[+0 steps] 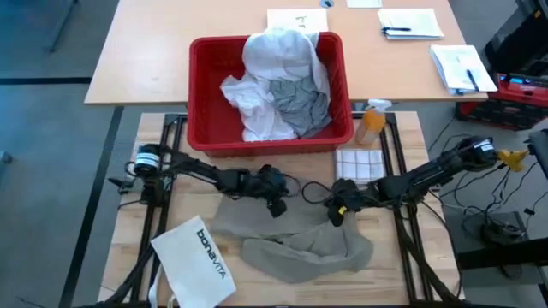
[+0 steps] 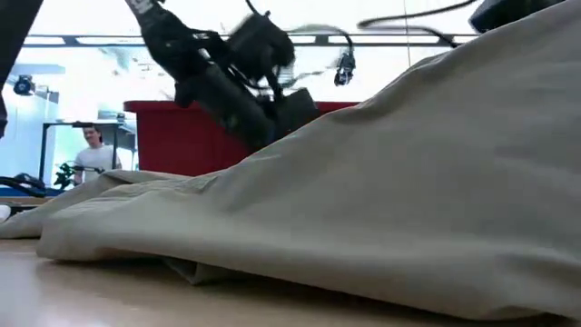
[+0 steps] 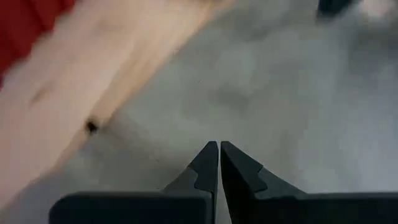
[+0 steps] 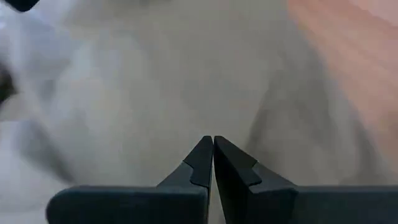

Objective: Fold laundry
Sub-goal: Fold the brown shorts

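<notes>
A khaki-tan piece [image 1: 300,244] lies crumpled on the table's near middle and fills the low view [image 2: 363,209]. My left gripper [image 1: 278,208] is shut over its far left edge, with the cloth [image 3: 261,93] right before its fingertips [image 3: 219,144]. My right gripper [image 1: 336,218] is shut over the far right part, above the cloth [image 4: 155,93] seen past its tips [image 4: 213,138]. Nothing shows between either pair of fingers. A white shirt [image 1: 278,51] and a grey T-shirt [image 1: 300,103] lie heaped in the red basket [image 1: 201,94]. My left gripper's shut fingertips point down at the khaki-tan piece near its far left edge; I cannot tell whether they touch it. My right gripper's shut fingertips stand over the cloth's far right part; I cannot tell whether they touch it either.
A white "bonavita" bag [image 1: 195,257] lies at the near left, beside the khaki piece. A checked cloth [image 1: 360,162] and an orange bottle [image 1: 371,124] sit right of the basket. Papers [image 1: 411,21] lie on the far table. A person [image 2: 91,150] shows in the room behind.
</notes>
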`<act>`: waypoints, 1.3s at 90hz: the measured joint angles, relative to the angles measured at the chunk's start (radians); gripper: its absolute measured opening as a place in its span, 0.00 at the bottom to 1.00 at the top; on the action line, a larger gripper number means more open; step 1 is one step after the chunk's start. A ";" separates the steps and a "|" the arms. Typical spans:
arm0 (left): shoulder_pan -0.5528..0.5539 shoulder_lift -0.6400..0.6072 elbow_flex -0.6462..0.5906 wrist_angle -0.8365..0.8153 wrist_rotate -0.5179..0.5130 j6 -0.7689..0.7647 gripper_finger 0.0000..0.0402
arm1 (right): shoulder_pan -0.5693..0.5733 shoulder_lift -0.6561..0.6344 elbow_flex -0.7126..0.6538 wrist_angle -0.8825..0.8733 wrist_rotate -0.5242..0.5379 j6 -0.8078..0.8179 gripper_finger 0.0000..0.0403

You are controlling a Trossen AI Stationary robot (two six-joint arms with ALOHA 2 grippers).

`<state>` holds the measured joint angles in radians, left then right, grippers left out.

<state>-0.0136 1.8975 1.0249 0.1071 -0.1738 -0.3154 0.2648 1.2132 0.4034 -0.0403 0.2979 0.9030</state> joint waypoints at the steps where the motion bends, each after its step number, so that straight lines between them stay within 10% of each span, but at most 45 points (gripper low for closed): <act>1: 0.000 0.001 0.002 -0.010 0.000 0.000 0.00 | 0.000 0.002 0.000 -0.004 0.000 0.005 0.00; 68: -0.022 -0.040 -0.031 -0.135 0.085 -0.236 0.00 | -0.225 0.180 0.004 0.041 -0.007 -0.163 0.00; 95: -0.016 -0.078 -0.031 -0.184 0.023 -0.244 0.00 | -0.249 0.058 0.062 -0.002 -0.068 -0.322 0.00; 117: -0.032 -0.230 -0.003 -0.196 0.023 -0.244 0.00 | -0.076 -0.199 0.194 -0.329 0.095 -0.315 0.00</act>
<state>-0.0452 1.6674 1.0214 -0.0887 -0.1504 -0.5590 0.1887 1.0146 0.5977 -0.3690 0.3924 0.5879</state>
